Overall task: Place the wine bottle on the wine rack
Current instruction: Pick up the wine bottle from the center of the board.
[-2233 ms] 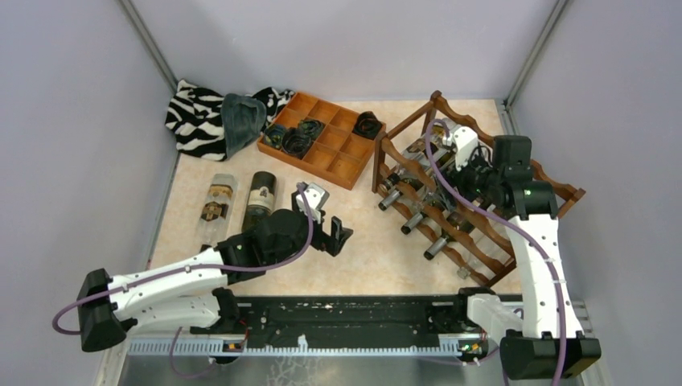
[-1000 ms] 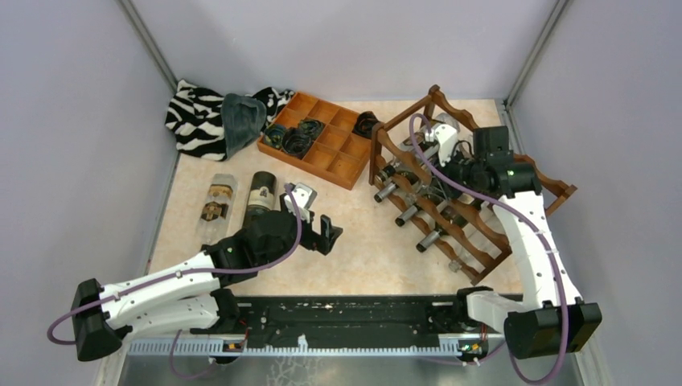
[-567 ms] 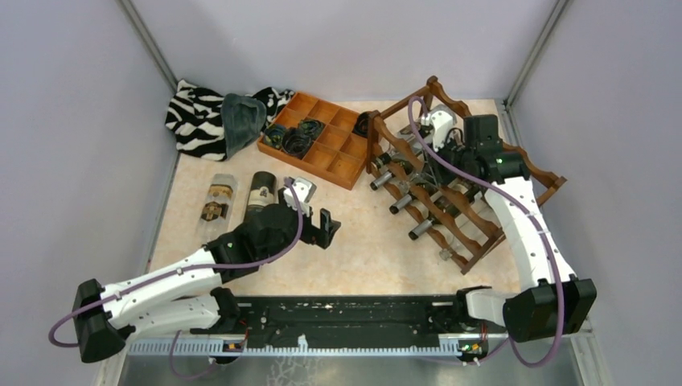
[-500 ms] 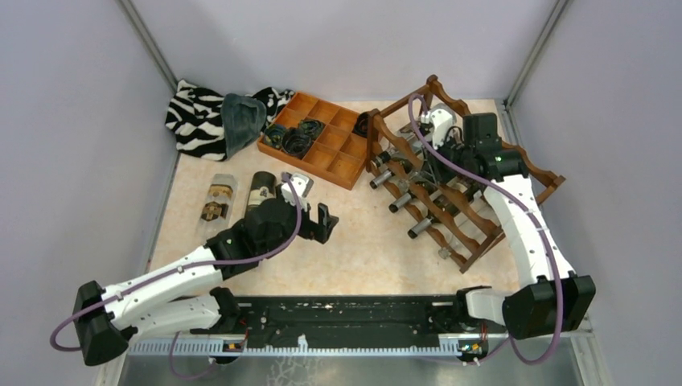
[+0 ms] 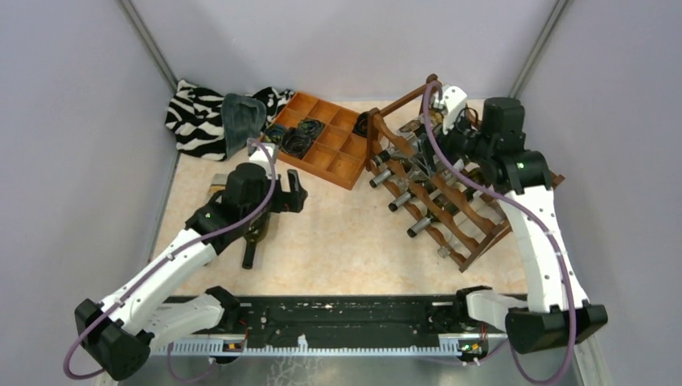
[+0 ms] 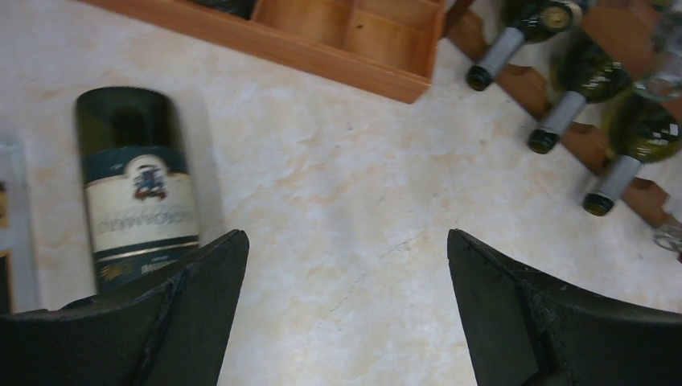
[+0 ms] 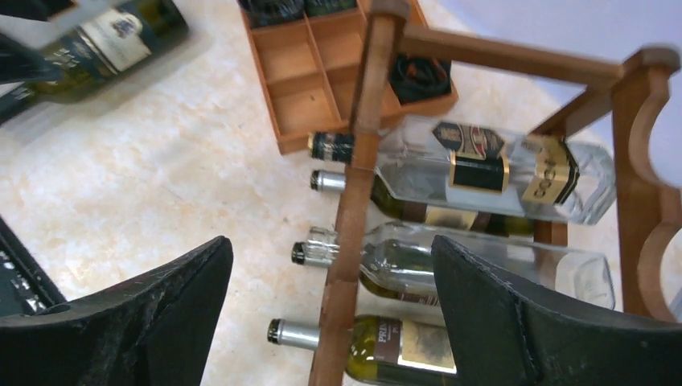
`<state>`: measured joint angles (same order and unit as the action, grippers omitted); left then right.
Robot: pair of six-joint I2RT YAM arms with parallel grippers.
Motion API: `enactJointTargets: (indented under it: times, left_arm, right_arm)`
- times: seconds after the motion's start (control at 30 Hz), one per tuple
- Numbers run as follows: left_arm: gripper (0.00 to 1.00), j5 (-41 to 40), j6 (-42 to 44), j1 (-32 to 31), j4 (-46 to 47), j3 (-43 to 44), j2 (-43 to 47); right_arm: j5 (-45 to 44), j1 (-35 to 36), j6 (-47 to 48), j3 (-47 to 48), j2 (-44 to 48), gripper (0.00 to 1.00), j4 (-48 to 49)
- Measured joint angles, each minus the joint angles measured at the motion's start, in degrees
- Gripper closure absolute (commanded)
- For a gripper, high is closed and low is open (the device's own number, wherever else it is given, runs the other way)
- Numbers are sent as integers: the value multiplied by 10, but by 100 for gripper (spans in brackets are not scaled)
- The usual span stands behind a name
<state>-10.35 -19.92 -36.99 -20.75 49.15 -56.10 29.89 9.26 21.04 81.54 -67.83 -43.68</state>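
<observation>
Wine bottle (image 6: 137, 185) lies by the gaping left pincer (image 6: 346, 241); right pincer (image 7: 330, 245) spread wide, empty.

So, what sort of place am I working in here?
Probably a robot test cell, not a cellar: plain grey walls box in a tabletop, a black mounting rail lines its near edge, and the wine rack stands on it.

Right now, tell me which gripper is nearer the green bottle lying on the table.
Left. The left gripper hangs open beside the bottle; the right gripper is far off, at the wine rack.
</observation>
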Motion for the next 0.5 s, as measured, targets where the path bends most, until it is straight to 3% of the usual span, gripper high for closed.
enactJointTargets:
  times: [0.3, 0.5]
  left_arm:
    - [2, -36, 29, 154, -108, 28, -101]
    - [2, -36, 52, 199, -127, 52, -205]
  right_arm:
    - [130, 0, 17, -34, 127, 6, 0]
    - [203, 0, 8, -90, 149, 6, 10]
